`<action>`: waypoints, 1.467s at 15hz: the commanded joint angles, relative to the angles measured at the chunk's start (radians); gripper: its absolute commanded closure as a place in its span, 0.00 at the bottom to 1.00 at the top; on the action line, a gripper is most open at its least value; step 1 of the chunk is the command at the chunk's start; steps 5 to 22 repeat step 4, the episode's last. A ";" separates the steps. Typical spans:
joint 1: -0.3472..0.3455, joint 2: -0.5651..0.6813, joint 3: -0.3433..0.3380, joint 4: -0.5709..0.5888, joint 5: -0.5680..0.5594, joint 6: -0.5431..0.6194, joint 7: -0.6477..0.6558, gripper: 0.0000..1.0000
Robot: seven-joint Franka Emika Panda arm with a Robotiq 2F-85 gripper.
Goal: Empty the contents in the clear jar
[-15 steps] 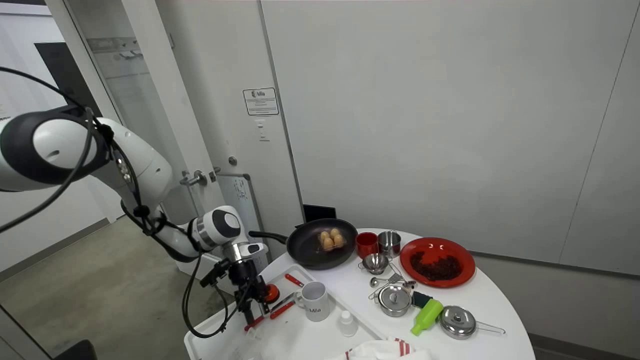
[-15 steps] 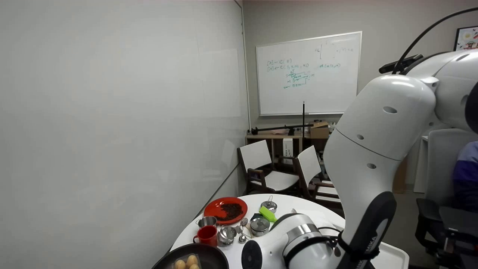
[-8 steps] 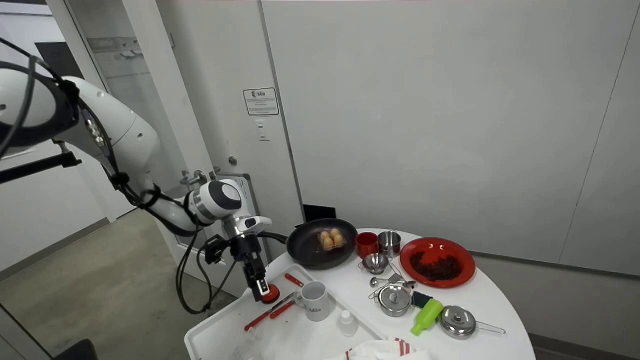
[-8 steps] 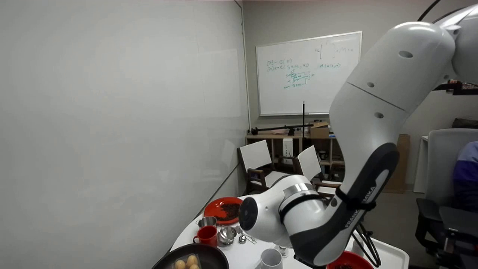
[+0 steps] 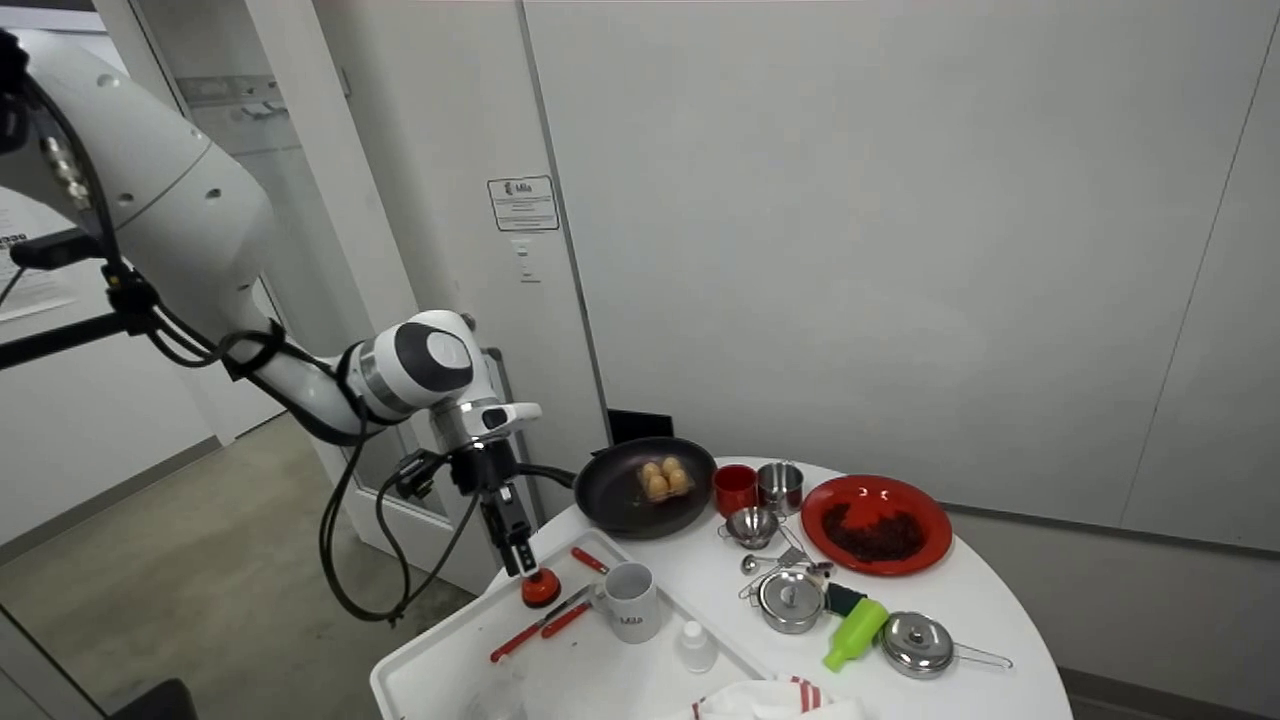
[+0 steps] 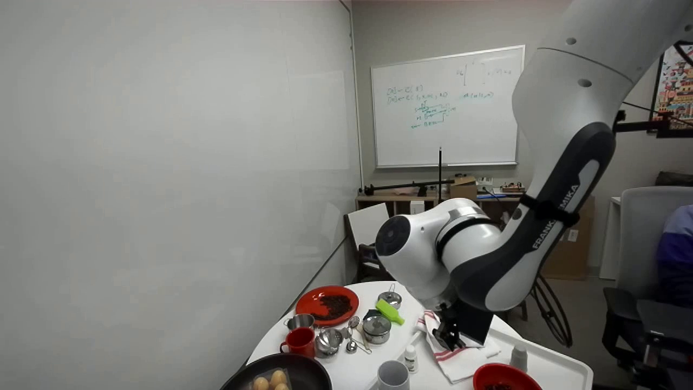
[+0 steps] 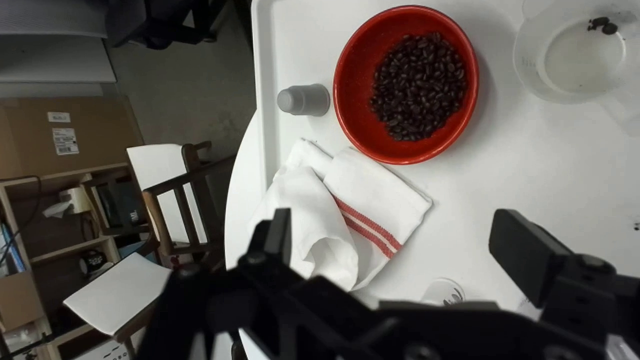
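The clear jar [image 7: 530, 65] stands on the white tray at the upper right of the wrist view, with a few dark beans inside. It shows only faintly at the bottom of an exterior view [image 5: 497, 695]. A red bowl [image 7: 352, 112] holding a pile of dark beans is to its left. The bowl is cut off at the bottom of an exterior view [image 6: 482, 376]. My gripper [image 7: 390, 222] is open and empty, its fingers wide apart. It hangs above the tray in both exterior views [image 5: 525, 572] [image 6: 452, 344], apart from jar and bowl.
A white towel with red stripes [image 7: 370, 200] and a grey cup [image 7: 305, 100] lie near the bowl. A mug [image 5: 632, 605], white bottle [image 5: 695, 645], red-handled knives [image 5: 515, 640] and a red object [image 5: 540, 588] are on the tray. A pan [image 5: 615, 515] and red plate [image 5: 925, 520] stand behind.
The arm has risen and drawn back, lifting my gripper from low over the tray to well above it. The towel, bowl, mug and bottle came into sight in an exterior view.
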 commanded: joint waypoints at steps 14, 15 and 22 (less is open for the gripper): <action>-0.067 -0.113 0.039 -0.116 -0.055 0.061 0.010 0.00; -0.067 -0.113 0.039 -0.116 -0.055 0.061 0.010 0.00; -0.067 -0.113 0.039 -0.116 -0.055 0.061 0.010 0.00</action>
